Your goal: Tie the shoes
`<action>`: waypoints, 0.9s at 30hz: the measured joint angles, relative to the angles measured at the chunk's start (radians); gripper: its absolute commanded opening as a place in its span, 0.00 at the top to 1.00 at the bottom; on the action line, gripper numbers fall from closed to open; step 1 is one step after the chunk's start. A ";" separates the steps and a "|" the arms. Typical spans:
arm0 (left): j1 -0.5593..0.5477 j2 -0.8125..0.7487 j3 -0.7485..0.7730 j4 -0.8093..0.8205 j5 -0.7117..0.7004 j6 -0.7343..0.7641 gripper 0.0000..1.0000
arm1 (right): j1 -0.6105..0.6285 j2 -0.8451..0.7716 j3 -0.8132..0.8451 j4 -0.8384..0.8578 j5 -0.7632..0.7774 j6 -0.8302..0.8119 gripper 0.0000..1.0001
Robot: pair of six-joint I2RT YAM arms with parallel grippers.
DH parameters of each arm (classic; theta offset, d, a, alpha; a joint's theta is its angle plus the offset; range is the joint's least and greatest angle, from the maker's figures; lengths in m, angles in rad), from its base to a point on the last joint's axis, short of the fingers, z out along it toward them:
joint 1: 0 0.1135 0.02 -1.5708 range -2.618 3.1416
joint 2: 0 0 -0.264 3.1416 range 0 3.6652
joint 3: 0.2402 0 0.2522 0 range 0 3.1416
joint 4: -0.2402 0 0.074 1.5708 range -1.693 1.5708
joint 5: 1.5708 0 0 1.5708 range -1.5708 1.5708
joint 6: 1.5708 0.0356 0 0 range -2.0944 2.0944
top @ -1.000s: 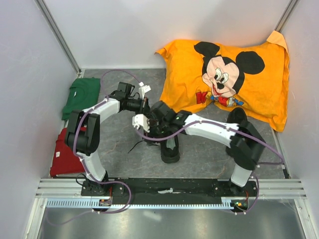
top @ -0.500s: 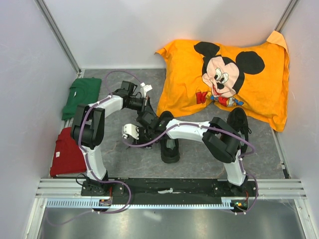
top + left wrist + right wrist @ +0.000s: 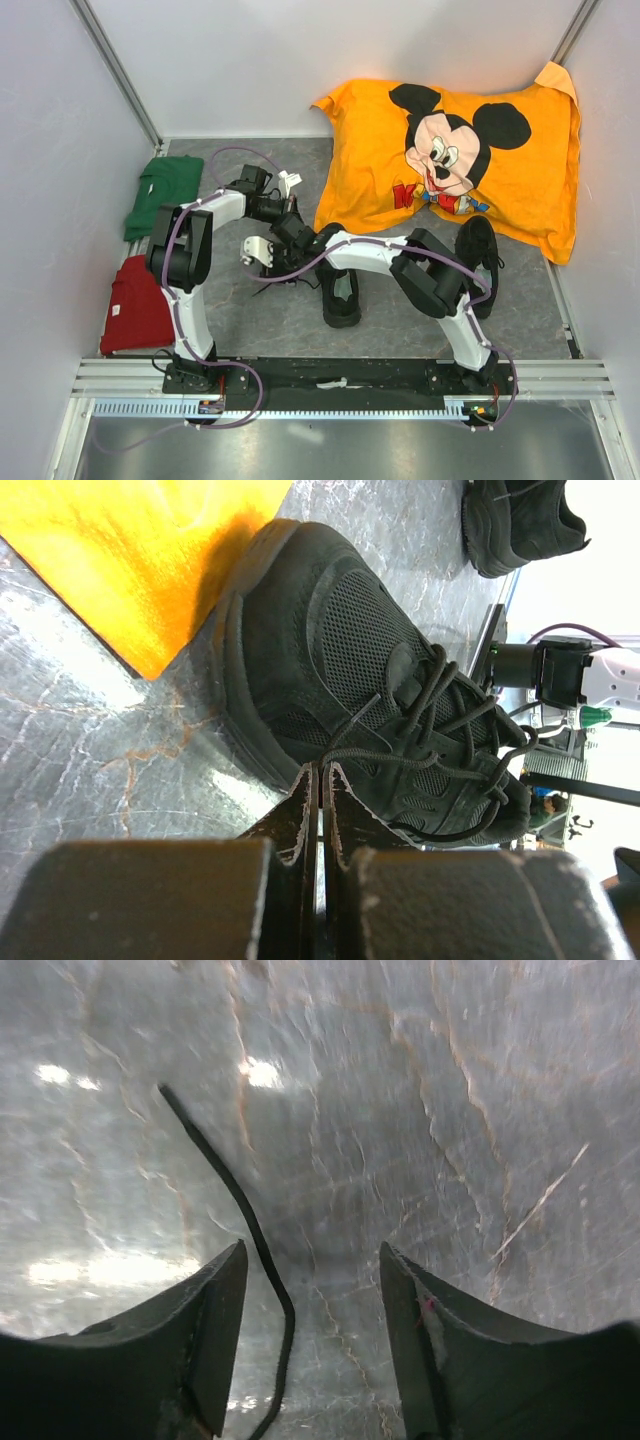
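Note:
One black shoe (image 3: 340,290) stands mid-table and fills the left wrist view (image 3: 380,680), its laces loose. The other shoe (image 3: 478,250) lies at the right, by the orange cloth, and shows far off in the left wrist view (image 3: 520,525). My left gripper (image 3: 291,214) (image 3: 320,770) is beside the near shoe's toe, shut, with a thin black lace (image 3: 350,730) running out from its tips. My right gripper (image 3: 263,257) (image 3: 312,1247) hangs open just left of that shoe, low over the table. A loose lace (image 3: 235,1200) (image 3: 275,284) lies between its fingers, close to the left one.
An orange Mickey Mouse cloth (image 3: 460,150) covers the back right; its corner shows in the left wrist view (image 3: 130,570). A folded green shirt (image 3: 160,195) and a red one (image 3: 130,305) lie along the left wall. Both grippers meet near the shoe's toe.
My right arm has swung left past the shoe, and its gripper now sits lower and further left over the lace on the table. The left gripper has barely moved and stays shut.

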 measured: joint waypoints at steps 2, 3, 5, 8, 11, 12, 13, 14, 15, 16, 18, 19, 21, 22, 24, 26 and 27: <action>0.001 0.005 0.007 -0.002 0.000 0.001 0.98 | -0.011 0.016 0.003 -0.003 -0.010 -0.007 0.42; 0.001 0.006 0.010 -0.003 0.001 0.001 0.98 | -0.018 0.023 0.003 -0.008 -0.018 -0.011 0.43; 0.002 0.006 0.014 -0.003 0.002 0.002 0.98 | -0.026 0.026 0.005 -0.010 -0.040 -0.021 0.45; 0.002 0.006 0.022 -0.003 0.005 0.006 0.98 | -0.029 0.026 0.004 -0.021 -0.066 -0.039 0.63; 0.002 0.006 0.023 -0.003 0.010 0.008 0.99 | -0.025 0.026 0.001 -0.032 -0.084 -0.059 0.95; 0.002 0.006 0.023 -0.003 0.010 0.008 0.98 | -0.022 0.025 -0.006 -0.031 -0.094 -0.058 1.00; 0.002 0.006 0.023 -0.003 0.010 0.008 0.99 | -0.019 0.021 -0.011 -0.029 -0.099 -0.068 1.00; 0.002 0.006 0.023 -0.003 0.010 0.008 0.98 | -0.015 0.017 -0.021 -0.024 -0.100 -0.070 1.00; 0.002 0.006 0.023 -0.003 0.010 0.008 0.99 | -0.011 0.008 -0.035 -0.017 -0.100 -0.072 1.00; 0.002 0.006 0.023 -0.003 0.010 0.008 0.98 | -0.008 -0.001 -0.049 -0.014 -0.100 -0.073 1.00; 0.002 0.006 0.023 -0.003 0.010 0.008 0.98 | -0.003 -0.026 -0.080 -0.016 -0.097 -0.065 1.00; 0.002 0.006 0.023 -0.003 0.010 0.008 0.98 | -0.002 -0.037 -0.090 -0.022 -0.094 -0.060 1.00; 0.000 0.006 0.023 -0.003 0.010 0.008 0.98 | -0.002 -0.068 -0.111 -0.035 -0.089 -0.043 1.00; -0.003 0.006 0.023 -0.003 0.010 0.008 0.98 | -0.002 -0.089 -0.118 -0.041 -0.088 -0.034 1.00; -0.008 0.001 0.023 -0.004 0.005 0.008 0.98 | -0.002 -0.144 -0.127 -0.050 -0.084 -0.011 1.00; -0.017 -0.016 0.023 -0.008 -0.008 0.008 0.99 | -0.006 -0.220 -0.133 -0.057 -0.077 0.016 1.00; -0.022 -0.029 0.023 -0.014 -0.013 0.009 0.98 | -0.012 -0.270 -0.135 -0.059 -0.074 0.033 1.00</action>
